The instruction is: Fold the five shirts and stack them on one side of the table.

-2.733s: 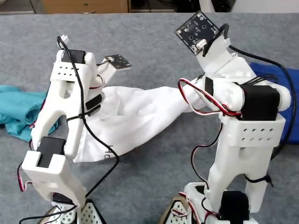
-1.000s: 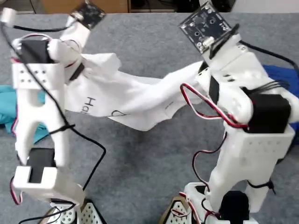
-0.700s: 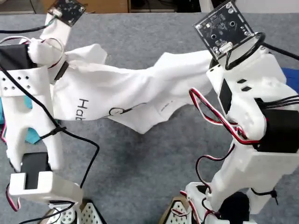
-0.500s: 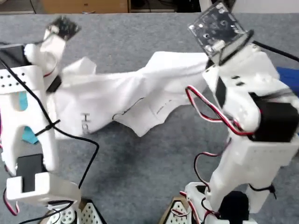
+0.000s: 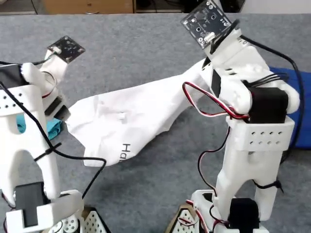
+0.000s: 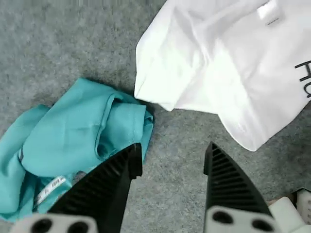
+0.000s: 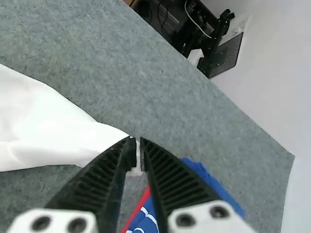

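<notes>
Right hand [image 7: 135, 145] pinching white shirt [image 5: 136, 114] edge, left hand [image 6: 172, 153] spread over table [image 6: 187, 128]

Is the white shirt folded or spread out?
Spread out, not folded: the white shirt stretches across the table, one end held in the right pincer.

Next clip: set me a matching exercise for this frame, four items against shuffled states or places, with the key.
1 white printed shirt
2 crumpled teal shirt
3 left gripper
4 right gripper

A open, empty
B shut on a white shirt corner
C spread out between the two arms
D bunched beside the left arm

Pairs: 1-C, 2-D, 3-A, 4-B.
</notes>
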You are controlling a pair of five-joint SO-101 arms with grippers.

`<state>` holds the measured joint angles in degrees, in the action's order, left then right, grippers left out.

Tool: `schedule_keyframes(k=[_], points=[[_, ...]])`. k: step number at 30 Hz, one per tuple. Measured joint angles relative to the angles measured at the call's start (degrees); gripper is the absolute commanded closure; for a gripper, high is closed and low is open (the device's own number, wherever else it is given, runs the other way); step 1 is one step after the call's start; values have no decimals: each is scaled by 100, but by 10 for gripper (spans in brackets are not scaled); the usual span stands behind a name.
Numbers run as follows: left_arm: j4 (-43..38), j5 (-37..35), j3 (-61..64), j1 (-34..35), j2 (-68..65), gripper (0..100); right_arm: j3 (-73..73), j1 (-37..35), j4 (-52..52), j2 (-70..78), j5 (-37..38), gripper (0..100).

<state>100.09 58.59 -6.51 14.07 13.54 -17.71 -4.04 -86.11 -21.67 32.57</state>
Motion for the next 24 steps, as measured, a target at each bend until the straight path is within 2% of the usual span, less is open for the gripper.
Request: schedule_keyframes(k=[5, 10, 16, 24], points=[[0, 0, 0, -651, -70, 783, 26, 0, 9, 0, 0, 995], [-220, -9, 0, -1310, -809, 781, 202, 0, 9, 0, 0, 995], [-844, 0, 0, -1723, -1758, 781, 431, 0, 9, 0, 0, 995], [-1503, 229, 0, -2048, -2207, 782, 501, 0, 9, 9, 0, 995]])
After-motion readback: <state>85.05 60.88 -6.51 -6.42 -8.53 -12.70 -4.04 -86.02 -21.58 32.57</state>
